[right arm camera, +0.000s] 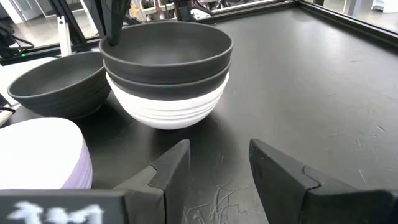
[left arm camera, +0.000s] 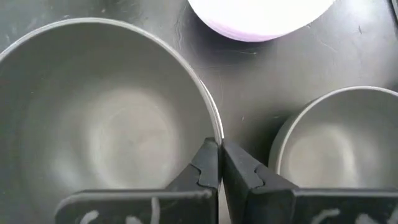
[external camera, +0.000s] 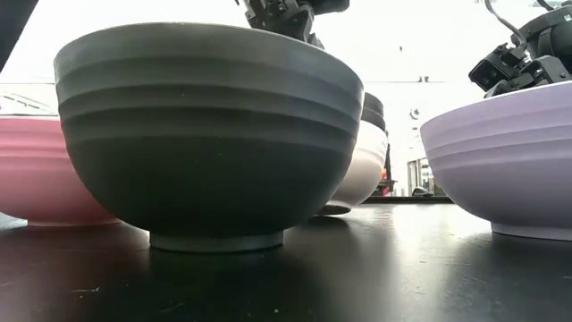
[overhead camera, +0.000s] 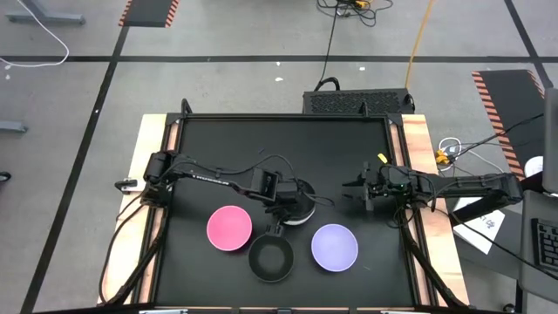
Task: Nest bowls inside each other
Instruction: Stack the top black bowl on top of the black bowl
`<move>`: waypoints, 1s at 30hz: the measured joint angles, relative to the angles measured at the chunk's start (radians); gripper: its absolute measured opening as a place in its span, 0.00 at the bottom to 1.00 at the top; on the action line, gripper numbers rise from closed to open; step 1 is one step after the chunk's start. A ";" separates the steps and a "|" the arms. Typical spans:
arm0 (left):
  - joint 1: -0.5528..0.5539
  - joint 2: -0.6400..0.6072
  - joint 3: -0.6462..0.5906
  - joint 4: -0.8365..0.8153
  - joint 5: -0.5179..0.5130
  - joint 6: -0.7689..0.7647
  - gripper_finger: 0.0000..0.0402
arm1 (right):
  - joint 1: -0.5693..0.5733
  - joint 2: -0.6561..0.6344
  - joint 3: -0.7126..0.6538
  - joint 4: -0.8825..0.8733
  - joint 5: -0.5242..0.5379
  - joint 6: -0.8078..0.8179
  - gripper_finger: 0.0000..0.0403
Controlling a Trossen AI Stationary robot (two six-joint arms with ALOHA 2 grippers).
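The left gripper [left arm camera: 219,163] is pinched shut on the rim of the top black bowl [right arm camera: 165,46] — it sits nested in another black bowl inside the white bowl [right arm camera: 168,109]. The right gripper [right arm camera: 217,165] waits nearby, half open, empty — pink bowl [overhead camera: 229,228], single black bowl [overhead camera: 271,259] and lavender bowl [overhead camera: 335,247] stand apart

No text, label or number is legible on anything here.
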 joint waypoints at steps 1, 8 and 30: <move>-0.002 0.000 0.000 0.004 0.000 0.000 0.01 | 0.000 0.000 0.000 0.000 0.000 0.000 0.39; -0.025 0.000 0.000 0.033 -0.007 -0.011 0.01 | 0.000 0.000 0.000 0.000 0.000 0.000 0.39; -0.062 -0.005 -0.094 0.125 -0.103 -0.062 0.01 | 0.000 0.000 0.000 0.000 0.000 0.001 0.39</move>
